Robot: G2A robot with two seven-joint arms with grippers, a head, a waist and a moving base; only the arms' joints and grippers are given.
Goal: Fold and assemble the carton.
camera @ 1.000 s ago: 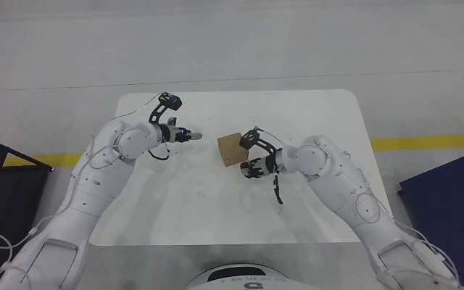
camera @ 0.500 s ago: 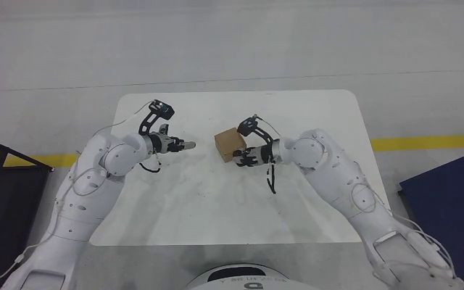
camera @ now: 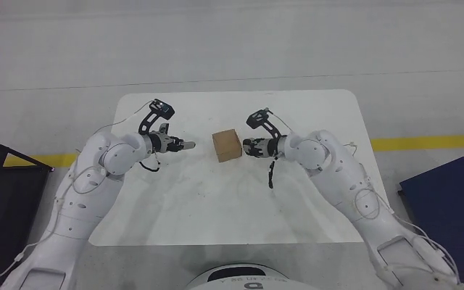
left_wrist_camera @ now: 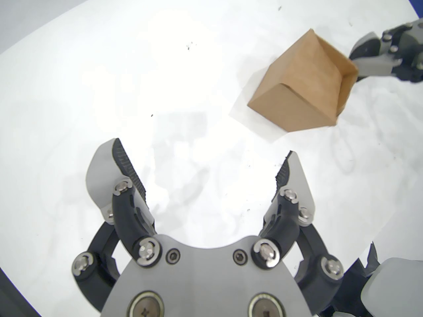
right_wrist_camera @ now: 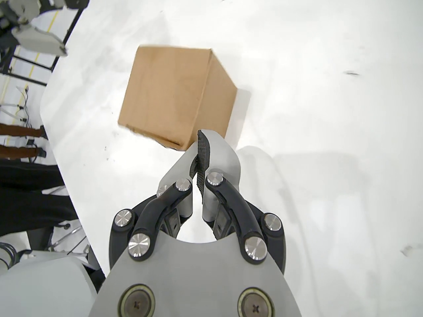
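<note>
A small brown carton (camera: 227, 144) stands folded into a box shape in the middle of the white table (camera: 304, 109). In the left wrist view the carton (left_wrist_camera: 297, 93) shows an open side turned toward the far gripper. My left gripper (camera: 187, 145) (left_wrist_camera: 203, 153) hovers to the left of the carton, a short gap away, open with nothing between its fingers. My right gripper (camera: 247, 147) (right_wrist_camera: 200, 140) sits at the carton's right side with its tips at a lower corner of the carton (right_wrist_camera: 175, 97). It is shut and holds nothing.
The table has rounded corners, and its bare surface spreads around the carton on all sides. A dark frame (camera: 14, 163) stands off the left edge. A blue object (camera: 438, 192) lies on the floor to the right.
The left arm moved slightly to the left. The right gripper swung from the carton's near side round to its right side. The carton shifted slightly left and turned.
</note>
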